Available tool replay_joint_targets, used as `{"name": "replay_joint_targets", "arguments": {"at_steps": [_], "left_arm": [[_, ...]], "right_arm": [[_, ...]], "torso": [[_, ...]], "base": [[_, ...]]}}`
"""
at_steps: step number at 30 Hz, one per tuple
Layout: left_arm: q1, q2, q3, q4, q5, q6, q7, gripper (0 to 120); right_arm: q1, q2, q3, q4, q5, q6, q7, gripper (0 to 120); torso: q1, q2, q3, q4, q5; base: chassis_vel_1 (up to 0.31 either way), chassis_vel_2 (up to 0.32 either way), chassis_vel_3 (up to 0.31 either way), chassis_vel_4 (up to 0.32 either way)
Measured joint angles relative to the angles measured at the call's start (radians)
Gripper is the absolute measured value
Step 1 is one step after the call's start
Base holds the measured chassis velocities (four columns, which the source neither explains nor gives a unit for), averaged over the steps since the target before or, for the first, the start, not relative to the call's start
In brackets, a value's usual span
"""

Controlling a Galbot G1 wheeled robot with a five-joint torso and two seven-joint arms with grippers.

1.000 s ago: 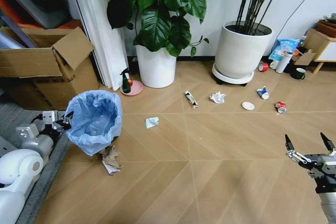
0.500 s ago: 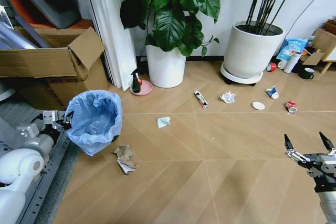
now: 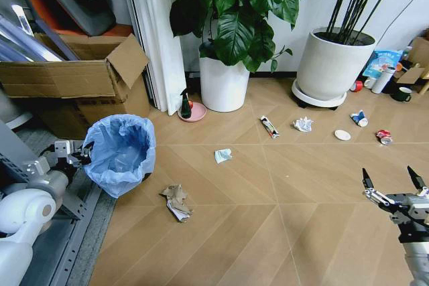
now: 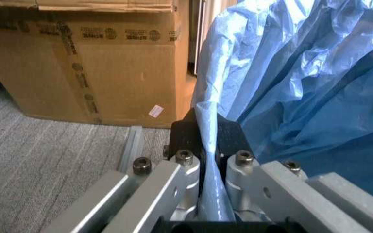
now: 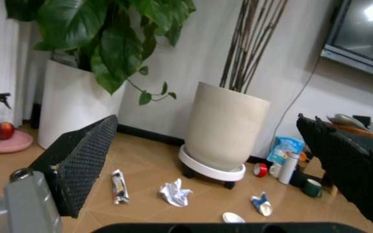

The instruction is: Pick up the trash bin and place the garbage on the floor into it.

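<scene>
Blue-lined, the trash bin (image 3: 120, 154) was held at its rim by the clamped left gripper (image 3: 79, 155) near the cardboard box (image 3: 70, 75), while the right gripper (image 3: 392, 189), spread wide and empty, was judged to need lowering toward the garbage (image 3: 177, 201) on the floor (image 3: 268, 219).

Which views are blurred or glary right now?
Head view: even light, sharp, soft shadow beside the trash bin. Left wrist view: left end effector and pinched liner sharp, cardboard box slightly soft. Right wrist view: open right end effector fingers blurred up close, glare on the wall screen.
</scene>
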Motion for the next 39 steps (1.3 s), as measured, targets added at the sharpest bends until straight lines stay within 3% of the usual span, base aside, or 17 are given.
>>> {"name": "replay_joint_targets", "arguments": {"at_steps": [10,39], "left_arm": [[0.019,0.006,-0.010,-0.014,-0.001,0.000,0.000,0],[0.088,-0.006,-0.042,-0.079,0.009,0.004,-0.018,0]], "right_arm": [[0.027,-0.038,-0.070,0.017,-0.019,-0.075,0.042,100],[0.024,-0.053,-0.117,-0.018,-0.072,0.029,-0.085,100]], "torso": [[0.000,0.000,0.000,0.0002,-0.0004],[0.000,0.000,0.000,0.0000,-0.0003]], "base": [[0.000,0.000,0.000,0.000],[-0.003,0.004,0.005,-0.003]]}}
